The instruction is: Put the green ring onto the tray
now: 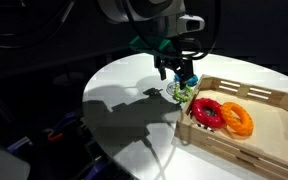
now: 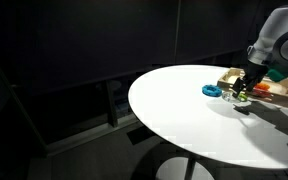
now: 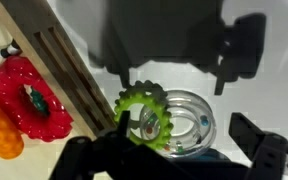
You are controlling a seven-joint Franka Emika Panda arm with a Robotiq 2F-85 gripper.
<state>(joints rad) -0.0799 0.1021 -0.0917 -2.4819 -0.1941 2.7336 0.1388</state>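
Observation:
The green ring (image 3: 142, 112) is a yellow-green ring with a toothed edge. It lies on the white table just outside the tray's rim, leaning tilted on a clear ring (image 3: 189, 125) with small beads inside. It also shows in an exterior view (image 1: 178, 93). The light-wood tray (image 1: 269, 97) holds a red ring (image 1: 206, 111) and an orange ring (image 1: 237, 119). My gripper (image 3: 184, 160) is open and hangs low over the green and clear rings, one finger on each side. It shows in both exterior views (image 1: 174, 76) (image 2: 242, 96).
A light blue ring (image 2: 213, 91) lies on the round white table (image 2: 184, 120) beside the gripper. The tray's slatted wall (image 3: 64, 60) runs close beside the green ring. The surroundings are dark.

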